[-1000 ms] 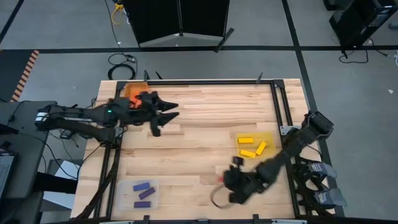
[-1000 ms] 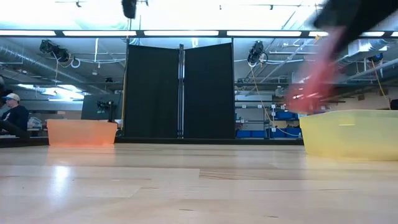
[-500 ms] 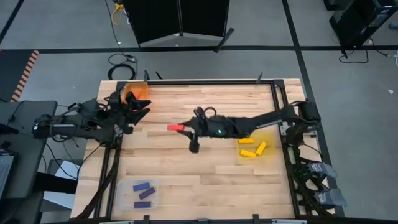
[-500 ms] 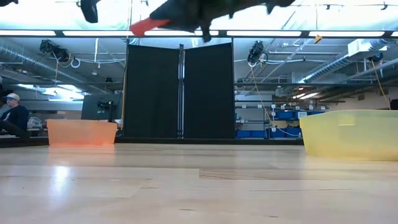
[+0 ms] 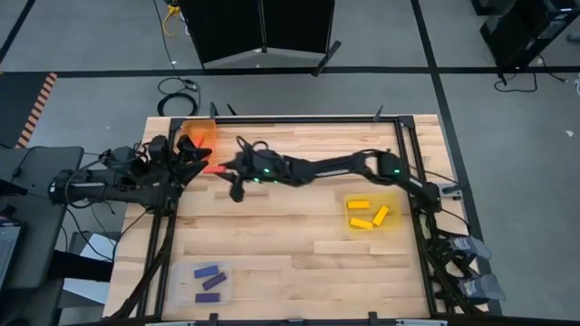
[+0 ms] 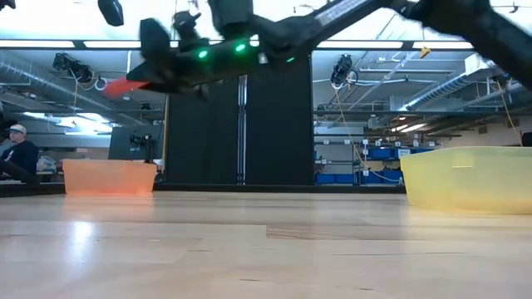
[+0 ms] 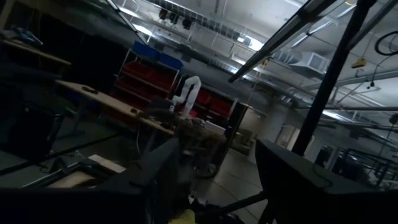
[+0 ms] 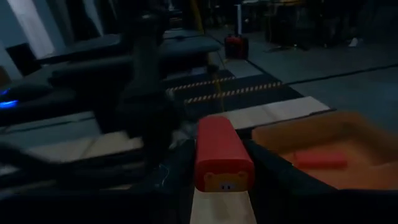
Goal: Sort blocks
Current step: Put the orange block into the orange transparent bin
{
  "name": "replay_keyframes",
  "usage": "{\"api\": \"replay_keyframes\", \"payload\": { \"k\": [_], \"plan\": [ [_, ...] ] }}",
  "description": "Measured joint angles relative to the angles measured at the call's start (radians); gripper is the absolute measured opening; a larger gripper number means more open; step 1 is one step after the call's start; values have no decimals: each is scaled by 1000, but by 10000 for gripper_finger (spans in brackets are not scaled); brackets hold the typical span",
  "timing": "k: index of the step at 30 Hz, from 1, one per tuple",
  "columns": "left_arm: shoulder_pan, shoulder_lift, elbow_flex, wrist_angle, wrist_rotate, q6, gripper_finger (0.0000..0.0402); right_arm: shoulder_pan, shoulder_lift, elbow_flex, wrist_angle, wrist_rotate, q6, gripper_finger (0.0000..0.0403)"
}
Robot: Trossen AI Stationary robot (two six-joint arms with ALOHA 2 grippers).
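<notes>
My right gripper (image 5: 223, 167) reaches across the table from its right side and is shut on a red block (image 5: 214, 167), beside the orange tray (image 5: 199, 134) at the far left corner. In the low view the red block (image 6: 125, 85) hangs high above the orange tray (image 6: 108, 176). The right wrist view shows another red block (image 8: 320, 160) lying in the orange tray (image 8: 348, 134). Three yellow blocks (image 5: 365, 214) lie in the yellow tray (image 5: 391, 201), and purple blocks (image 5: 207, 277) lie in the clear tray (image 5: 224, 288). My left gripper (image 5: 193, 156) is open at the table's left edge. My right gripper pinches the red block between its two fingers (image 8: 180, 174), which lie on the block's long sides near its rear end (image 8: 222, 177). They come level from the table's right, along the block. The front end (image 8: 214, 127) sticks out past the fingertips. The block is lifted clear of the table.
The left arm (image 8: 146, 93) stands close in front of the right gripper, next to the orange tray. The yellow tray (image 6: 470, 178) sits toward the right edge and the clear tray at the near left corner. Bare wood lies between them. A person (image 6: 17, 154) sits beyond the table.
My right gripper has carried the red block up from the near right part of the table and across toward the far left corner, to the orange tray. My left gripper has drawn back a little toward the left edge.
</notes>
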Motion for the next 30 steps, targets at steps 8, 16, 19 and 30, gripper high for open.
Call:
{"api": "replay_keyframes", "payload": {
  "k": [8,16,19,30],
  "plan": [
    [0,0,0,-10,12,-3,218,-70,275,424,-94,30,84,126],
    [0,-16,0,-8,11,-4,218,-120,367,486,-12,94,239,126],
    [0,-21,0,-8,11,-4,218,-133,399,506,8,101,300,126],
    [1,-21,0,-8,-6,-3,218,-140,398,503,18,172,401,126]
  ]
}}
